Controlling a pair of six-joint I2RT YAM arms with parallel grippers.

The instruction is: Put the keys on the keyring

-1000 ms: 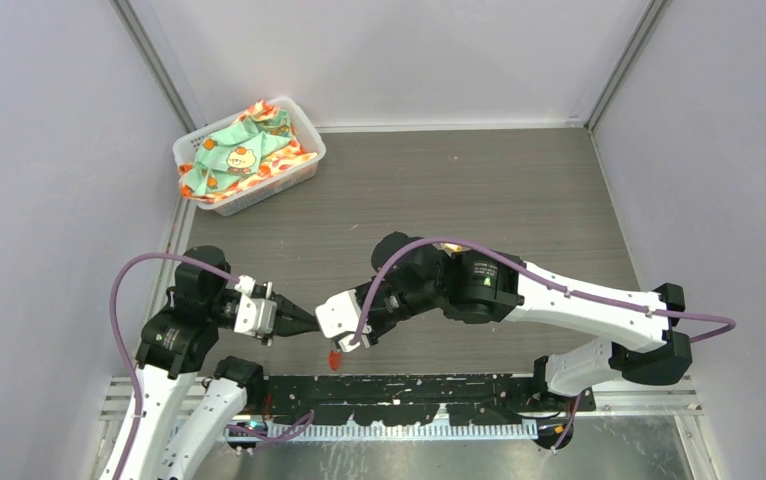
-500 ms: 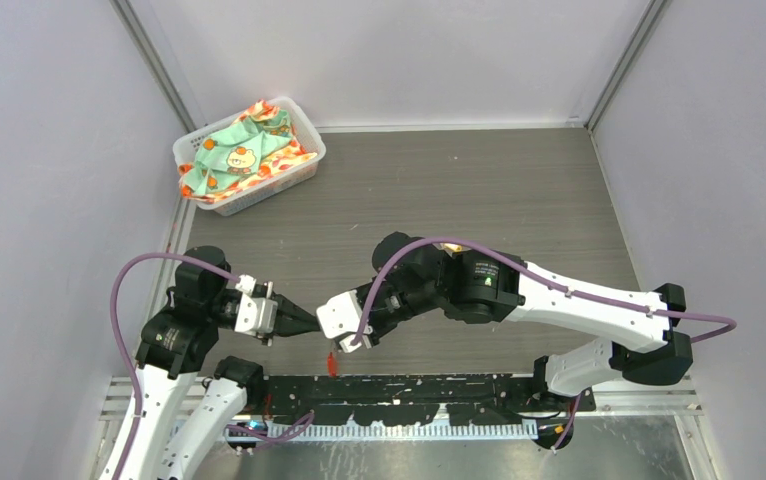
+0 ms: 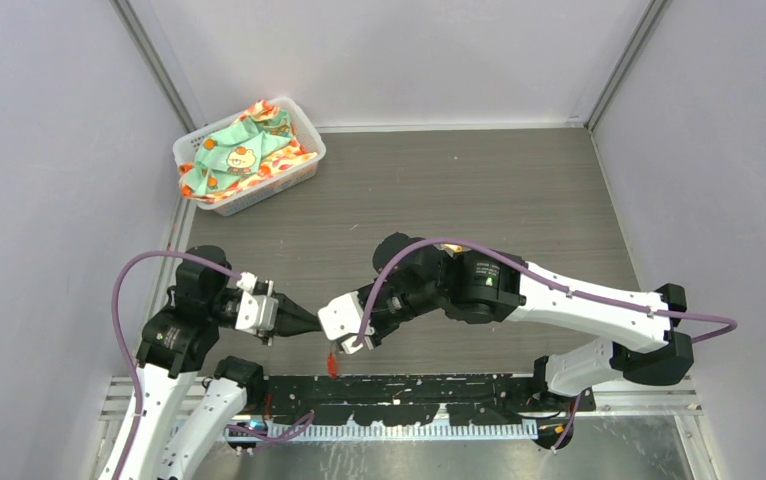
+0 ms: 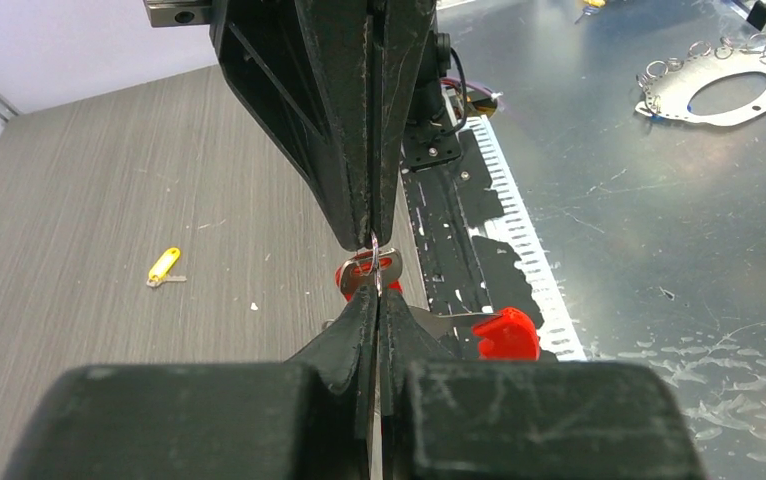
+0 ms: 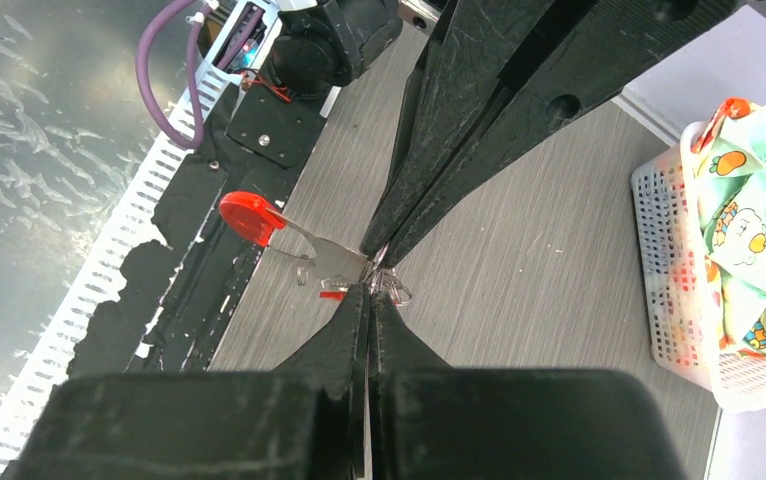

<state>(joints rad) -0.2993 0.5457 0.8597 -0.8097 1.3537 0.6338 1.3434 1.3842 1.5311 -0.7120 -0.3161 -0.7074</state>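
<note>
A red-headed key sticks out sideways from where my two grippers meet tip to tip above the table's near edge. Its silver end sits at the left gripper, which is shut on it. A thin silver keyring stands at the same spot. The right gripper is shut with the ring's loops at its tip. From above, the key's red head hangs just below the left gripper and the right gripper. The yellow key lies loose on the table.
A white basket of patterned cloth stands at the far left. A black strip and a metal ledge run along the near edge.
Almost nothing: both grippers stay shut tip to tip, and the red key head has shifted only a few pixels.
</note>
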